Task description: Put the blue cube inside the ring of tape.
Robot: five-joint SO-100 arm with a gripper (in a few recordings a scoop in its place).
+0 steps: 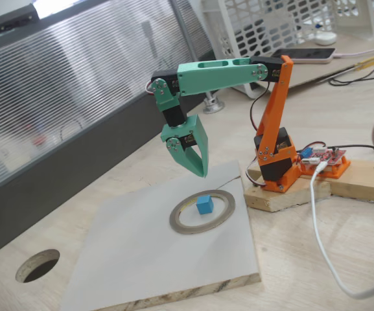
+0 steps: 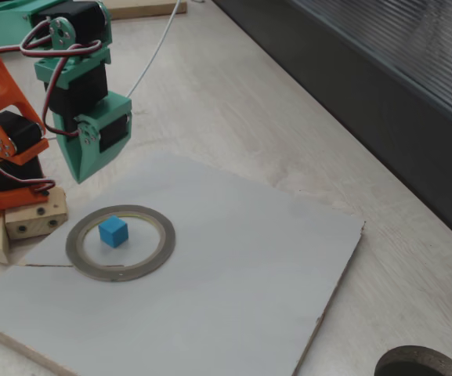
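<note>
- The blue cube [image 1: 204, 205] [image 2: 113, 232] sits on the white board [image 1: 141, 253] [image 2: 233, 266] inside the opening of the ring of tape [image 1: 181, 224] [image 2: 151, 258], seen in both fixed views.
- In a fixed view the cube lies toward the ring's far, upper-right inner edge, close to the band; whether it touches the band cannot be told there. In the other fixed view it sits left of the ring's centre, with bare board showing around it.
- The ring of tape lies flat on the board, near the board edge that faces the arm's base.
- The green gripper [image 1: 201, 170] [image 2: 75, 174] hangs above the ring, clear of both the cube and the tape, its tips pointing down toward the ring's rim on the side nearest the arm's base.
- The pincer holds nothing; its two fingers converge toward the tips, and from these angles it cannot be told whether they are parted or closed.
- The orange base [image 1: 279, 170] [image 2: 6, 168] of the arm stands on a wooden block [image 1: 284, 197] [image 2: 22, 223] just beside the board, on the ring's side of it.
- A dark round hole [image 1: 37, 265] [image 2: 421, 366] is cut into the tabletop well apart from the ring, beyond the board's opposite end.
- A white cable [image 1: 319, 240] runs across the table beside the wooden block, away from the ring.
</note>
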